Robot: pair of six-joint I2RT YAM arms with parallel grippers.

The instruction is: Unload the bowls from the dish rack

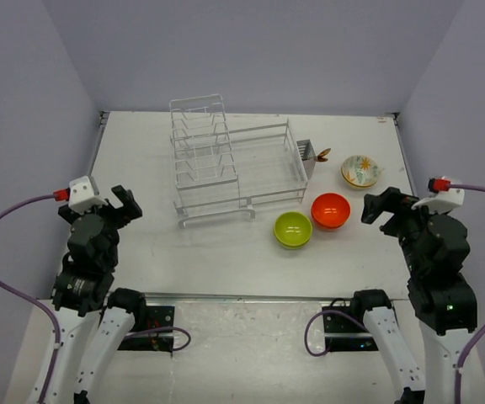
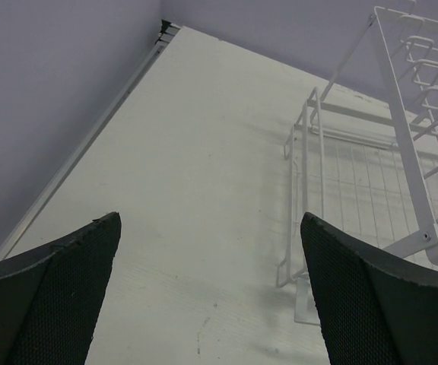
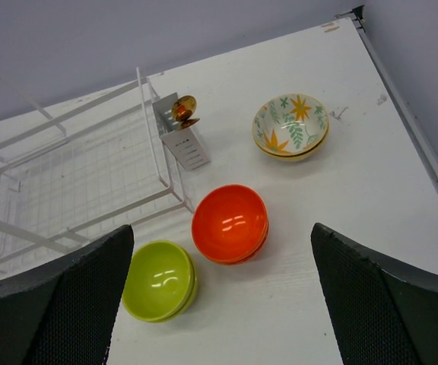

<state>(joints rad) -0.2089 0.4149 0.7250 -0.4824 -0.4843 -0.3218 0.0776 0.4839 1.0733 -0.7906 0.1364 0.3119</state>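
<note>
In the top view, the left gripper (image 1: 114,204) is seen with its jaws spread wide and nothing between them. The right gripper (image 1: 381,208) is likewise spread and empty. Neither is touching anything, and both are held above the table (image 1: 183,261).

From the right gripper, the orange-red bowl (image 1: 330,210) is found near, at 9 o'clock. The lime-green bowl (image 1: 293,229) is found beyond it at about 8 o'clock, and the flower-patterned bowl (image 1: 360,171) at about 11 o'clock. All three are set mouth-up on the table, outside the dish rack (image 1: 255,130) and off its right end. The orange-red and lime-green bowls are close together; whether they touch cannot be told. The patterned one is set apart. Being round, they offer no long axis to be matched.

From the left gripper, the rack is found at about 2 o'clock, its long axis laid roughly along the 9-to-3 line and raised slightly at the right. The bowls are much nearer the right arm.

Three bowls are counted, one of each colour, and one rack. No bowl is seen among its wires. One small cutlery basket (image 1: 306,156) is hung at its right end, and a brownish utensil (image 3: 182,109) is held in it.

The unloading is judged complete, so no further grasp seems to be called for.
</note>
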